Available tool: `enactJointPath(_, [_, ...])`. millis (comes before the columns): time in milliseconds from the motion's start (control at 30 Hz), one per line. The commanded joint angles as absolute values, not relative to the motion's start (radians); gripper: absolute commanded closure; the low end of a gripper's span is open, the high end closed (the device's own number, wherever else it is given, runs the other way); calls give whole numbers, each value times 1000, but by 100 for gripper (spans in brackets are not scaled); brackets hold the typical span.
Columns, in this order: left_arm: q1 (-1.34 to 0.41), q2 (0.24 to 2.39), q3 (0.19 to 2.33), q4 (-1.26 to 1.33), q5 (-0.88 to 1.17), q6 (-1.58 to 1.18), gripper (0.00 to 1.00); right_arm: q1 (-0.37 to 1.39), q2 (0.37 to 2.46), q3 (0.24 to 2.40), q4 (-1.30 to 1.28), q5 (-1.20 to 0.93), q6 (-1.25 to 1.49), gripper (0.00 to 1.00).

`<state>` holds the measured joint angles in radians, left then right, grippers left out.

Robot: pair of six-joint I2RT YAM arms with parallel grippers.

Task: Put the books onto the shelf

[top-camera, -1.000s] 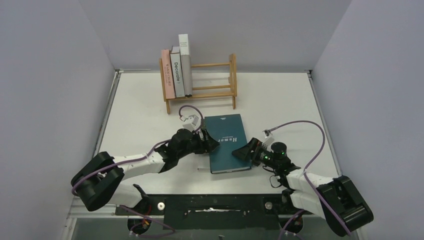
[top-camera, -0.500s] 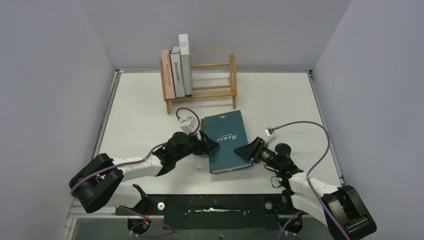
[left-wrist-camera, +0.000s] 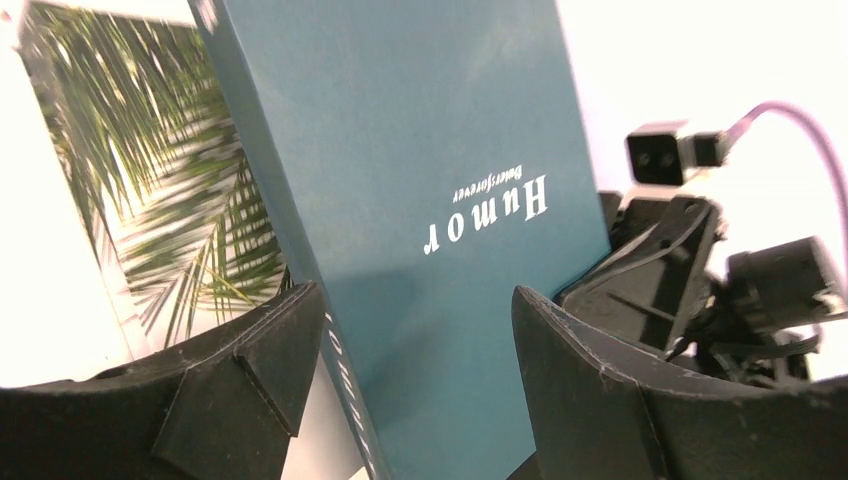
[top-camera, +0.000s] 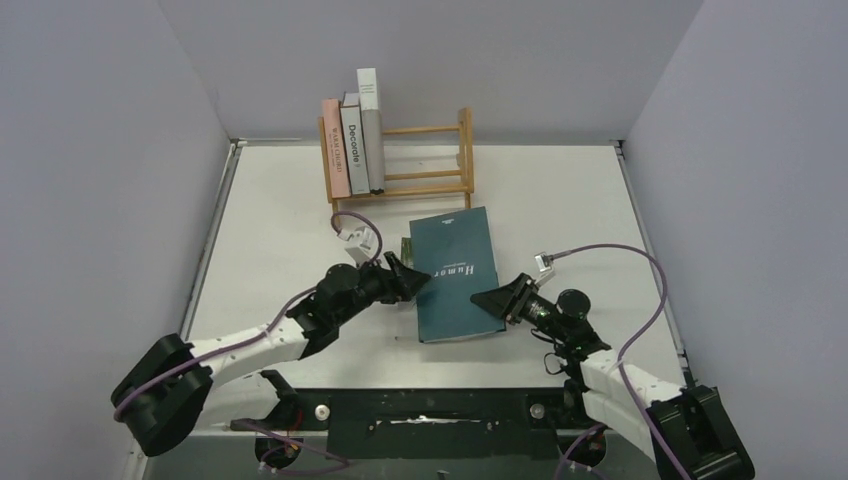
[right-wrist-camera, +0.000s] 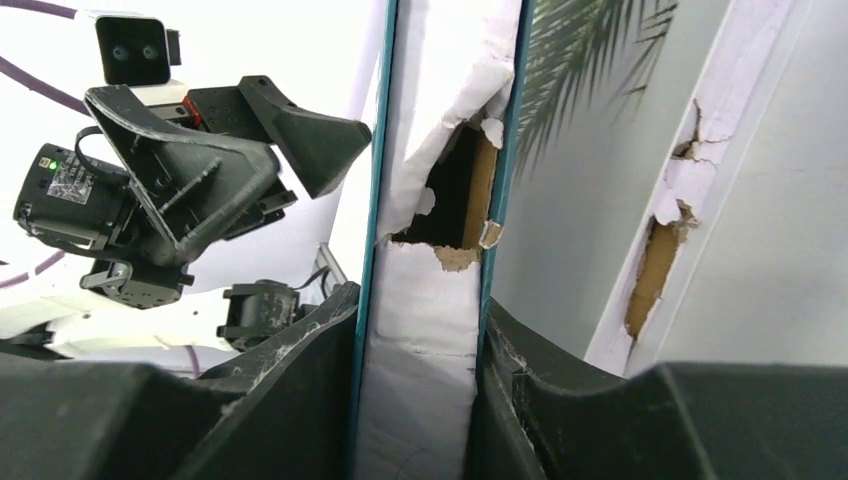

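Three books shelved, the fourth in a grip, the fifth waiting

The pink book point(top-camera: 333, 150), white book point(top-camera: 351, 145) and grey book point(top-camera: 369, 125) stand upright and touching at the left end of the shelf point(top-camera: 465, 150), and the slots to their right hold nothing. The teal book point(top-camera: 455, 270) is held up just in front of the shelf's right half, over the palm book point(left-wrist-camera: 150, 190), which shows only along its edge. The right gripper point(top-camera: 490, 299) is clenched on the teal book's page edge, towards the end far from the shelf. The left gripper point(top-camera: 412, 281) is released, its jaws wide about the spine side. As I judge it, the teal book has yet to be stood beside the grey one, and then the palm book.
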<state>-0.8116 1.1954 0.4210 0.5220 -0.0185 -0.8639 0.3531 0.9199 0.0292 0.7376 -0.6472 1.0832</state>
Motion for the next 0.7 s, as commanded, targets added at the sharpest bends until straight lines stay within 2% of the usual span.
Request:
enactJointPath(0, [-750, 1057, 398, 507, -49, -892, 31, 330, 883, 45, 879, -711, 1141, 75])
enactJointPath(233, [-629, 960, 361, 512, 123, -912, 30, 312, 858, 113, 892, -780, 1175, 76])
enactJointPath(667, [-614, 997, 352, 652, 301, -924, 29, 314, 918, 163, 1006, -844, 1240, 76])
